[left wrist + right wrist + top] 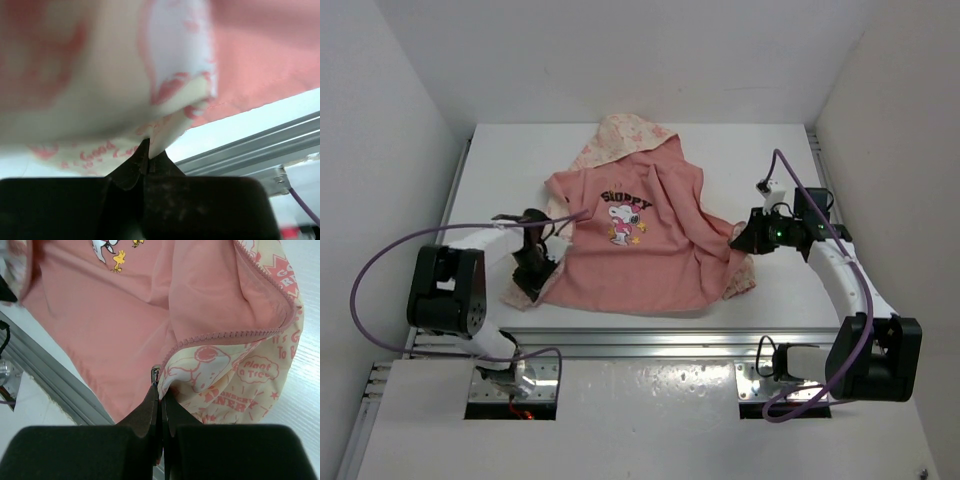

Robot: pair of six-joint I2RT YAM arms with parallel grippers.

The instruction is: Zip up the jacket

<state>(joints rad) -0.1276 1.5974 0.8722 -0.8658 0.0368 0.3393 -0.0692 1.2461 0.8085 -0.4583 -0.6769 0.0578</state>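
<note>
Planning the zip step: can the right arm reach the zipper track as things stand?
Likely yes. The right claw is shut on the jacket at the near end of its zipper track, and the track lies uncovered along the open edge.

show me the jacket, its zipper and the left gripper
jacket [640, 265]: top view, on the pink shell below the cartoon print
zipper [225, 335]: right wrist view, on the pink teeth along the edge
left gripper [146, 152]: left wrist view, between the closed fingertips

jacket [640, 250] | salmon side up | zipper [225, 335] open | hood [620, 135] far end
</note>
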